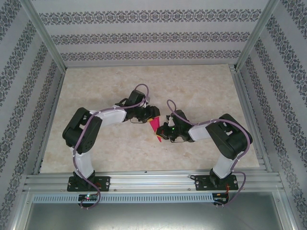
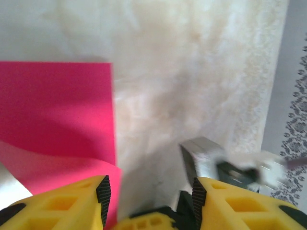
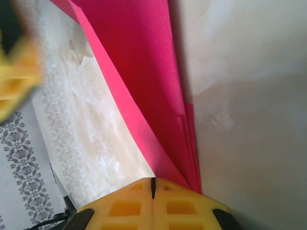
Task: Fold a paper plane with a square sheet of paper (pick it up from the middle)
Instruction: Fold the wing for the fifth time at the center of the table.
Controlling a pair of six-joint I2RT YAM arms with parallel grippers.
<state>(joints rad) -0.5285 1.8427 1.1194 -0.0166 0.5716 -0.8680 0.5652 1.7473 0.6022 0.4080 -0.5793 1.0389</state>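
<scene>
Magenta-pink paper, folded into a slim paper plane (image 1: 155, 126) with its sharp point toward my bases, is at mid-table between my two pincers. My right pincer (image 3: 153, 181) is pressed fully together on the narrow end, where the folded layers run in to its fingertips. My left pincer (image 2: 151, 191) stands partly apart and grips nothing; the paper's edge lies just beside one finger. Pale marbled table (image 1: 206, 91) lies beneath.

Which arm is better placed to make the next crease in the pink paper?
Left. The left gripper is open, with the pink paper beside one finger; the right gripper is shut at the paper's edge, seemingly holding it.
</scene>
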